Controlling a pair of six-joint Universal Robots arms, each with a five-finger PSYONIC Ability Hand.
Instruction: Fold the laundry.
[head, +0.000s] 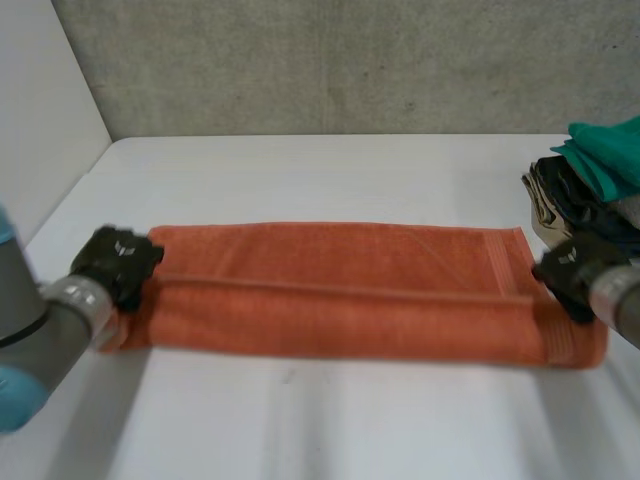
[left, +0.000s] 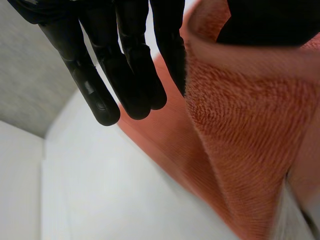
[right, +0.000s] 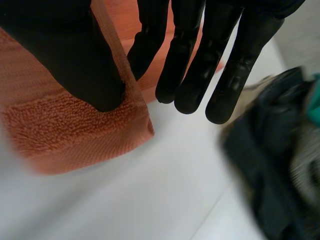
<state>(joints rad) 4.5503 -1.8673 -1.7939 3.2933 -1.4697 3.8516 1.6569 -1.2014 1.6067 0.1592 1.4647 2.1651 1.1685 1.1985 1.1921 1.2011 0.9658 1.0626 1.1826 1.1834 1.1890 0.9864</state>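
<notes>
The orange towel (head: 340, 290), partway through a fold, has its far part on the desk (head: 330, 170) and its near part held up between the hands. One end is pinched between thumb and straight fingers of the left hand (head: 116, 262), the other likewise by the right hand (head: 570, 270). With pinches so shallow, an end could be dropped in an uneven lift, and the laundry pile (head: 592, 190) beside the right hand snagged.

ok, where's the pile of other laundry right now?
Head view: the laundry pile sits at the right edge of the table, on the robot's right, just beyond the right hand pinching the end of the orange towel.
</notes>
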